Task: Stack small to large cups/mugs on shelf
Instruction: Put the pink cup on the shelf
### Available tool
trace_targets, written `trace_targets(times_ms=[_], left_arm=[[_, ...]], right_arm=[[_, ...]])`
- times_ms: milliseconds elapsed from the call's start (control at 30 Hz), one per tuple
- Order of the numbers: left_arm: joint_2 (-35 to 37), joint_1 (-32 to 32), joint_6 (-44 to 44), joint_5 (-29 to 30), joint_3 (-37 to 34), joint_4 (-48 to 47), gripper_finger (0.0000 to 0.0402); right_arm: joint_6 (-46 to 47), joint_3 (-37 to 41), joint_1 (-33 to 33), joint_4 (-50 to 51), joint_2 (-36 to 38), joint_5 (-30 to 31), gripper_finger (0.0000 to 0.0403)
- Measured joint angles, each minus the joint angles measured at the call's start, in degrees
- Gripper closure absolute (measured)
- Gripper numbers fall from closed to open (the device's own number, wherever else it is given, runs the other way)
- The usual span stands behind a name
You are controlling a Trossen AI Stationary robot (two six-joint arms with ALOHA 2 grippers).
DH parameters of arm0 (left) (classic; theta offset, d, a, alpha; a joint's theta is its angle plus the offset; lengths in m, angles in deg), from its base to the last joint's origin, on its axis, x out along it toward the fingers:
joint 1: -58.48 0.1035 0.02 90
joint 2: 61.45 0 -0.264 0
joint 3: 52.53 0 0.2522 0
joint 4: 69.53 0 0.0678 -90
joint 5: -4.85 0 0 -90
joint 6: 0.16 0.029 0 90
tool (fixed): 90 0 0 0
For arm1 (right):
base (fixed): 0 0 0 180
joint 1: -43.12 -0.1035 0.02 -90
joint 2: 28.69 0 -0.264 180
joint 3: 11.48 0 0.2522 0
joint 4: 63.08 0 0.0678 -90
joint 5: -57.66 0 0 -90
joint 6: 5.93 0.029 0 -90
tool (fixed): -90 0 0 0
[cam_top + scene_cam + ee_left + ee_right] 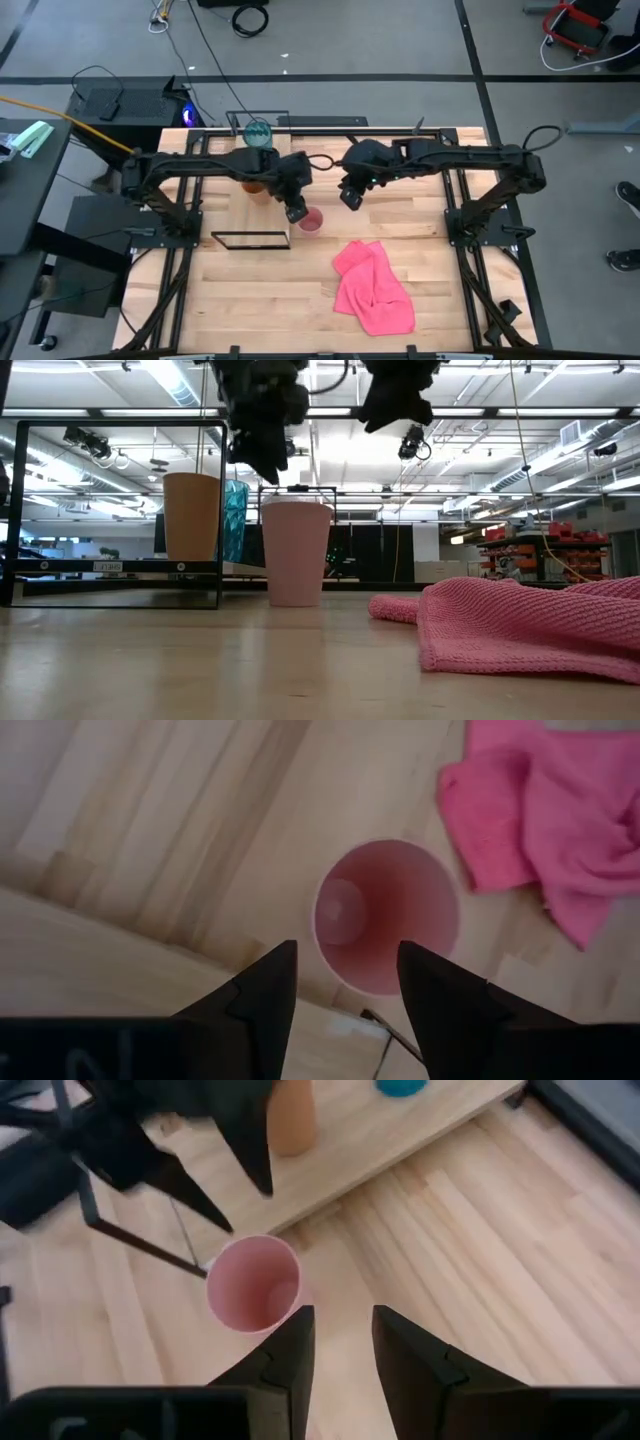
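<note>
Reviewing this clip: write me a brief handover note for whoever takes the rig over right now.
Left hand: open, empty, above the pink cup.
Right hand: open, empty, hanging just beside that cup.
Pink cup: upright on the tabletop, off the shelf.
Orange cup and teal cup: upright on the shelf, side by side, not nested.
Pink cloth: on the table.
Done: no stacking.
Left: grasp pink cup, stack all three on the shelf.

Left gripper (297,212) hangs directly above the pink cup (311,220), fingers (262,990) spread apart, clear of its rim. Right gripper (352,197) hovers just beside the same cup, raised, fingers (280,1355) parted, holding nothing.
</note>
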Motion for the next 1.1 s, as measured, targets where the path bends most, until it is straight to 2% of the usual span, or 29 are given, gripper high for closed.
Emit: trace_targets(times_ms=[200, 600, 1100], left_arm=[[-3.18, 0.00, 0.02, 0.00, 0.01, 0.54, 0.0223], [-4.09, 0.02, -0.02, 1.33, 0.00, 1.93, 0.0225], [-9.65, -0.07, -0.03, 1.09, 0.00, 2.26, 0.0229]], right_arm=[[1.43, 0.00, -2.76, 3.54, 0.83, 4.40, 0.0293], [3.05, 0.13, -4.48, 3.75, 0.66, 6.66, 0.0292], [4.47, 0.15, -4.48, 3.70, 0.61, 6.73, 0.0292]])
